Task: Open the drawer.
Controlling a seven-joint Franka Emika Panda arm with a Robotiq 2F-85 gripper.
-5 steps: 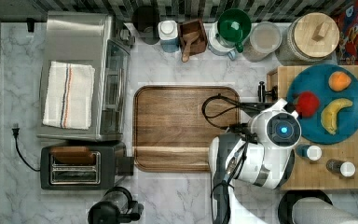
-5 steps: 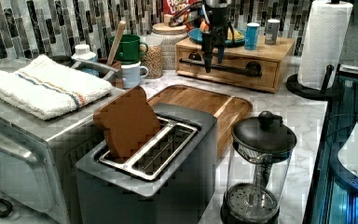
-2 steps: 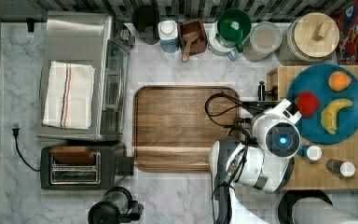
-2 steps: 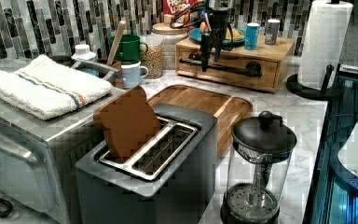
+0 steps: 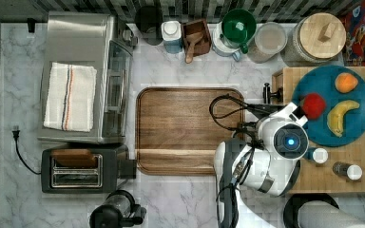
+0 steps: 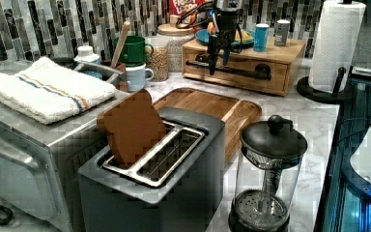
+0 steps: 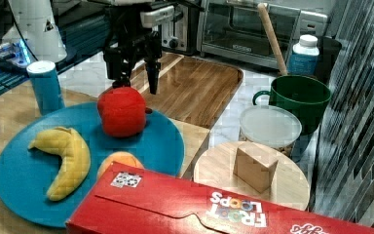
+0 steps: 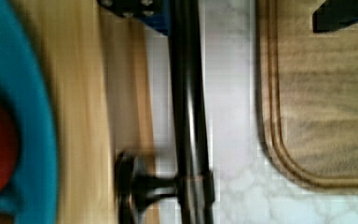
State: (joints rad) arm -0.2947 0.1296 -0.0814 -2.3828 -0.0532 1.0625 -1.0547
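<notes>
The drawer (image 6: pixel 236 77) is the front of a light-wood box at the back of the counter in the left view. Its long black bar handle (image 6: pixel 245 71) sits on two black mounts. My gripper (image 6: pixel 218 60) hangs over the handle's left part in the left view, open, fingers pointing down. In the wrist view the handle (image 8: pixel 189 116) runs between my two fingertips, closer to one, and nothing is gripped. In the right view my gripper (image 7: pixel 136 84) is open just behind the red apple (image 7: pixel 121 111). The drawer looks closed.
A blue plate (image 5: pixel 356 128) with the apple, a banana and an orange sits on the box. The darker wooden tray (image 5: pixel 185 128) lies just in front of the handle. Paper towel roll (image 6: pixel 335 43), toaster (image 6: pixel 159 159), French press (image 6: pixel 268 174), mugs and jars surround it.
My wrist has shifted a little toward the top view's bottom, along the drawer front. The drawer itself has not moved.
</notes>
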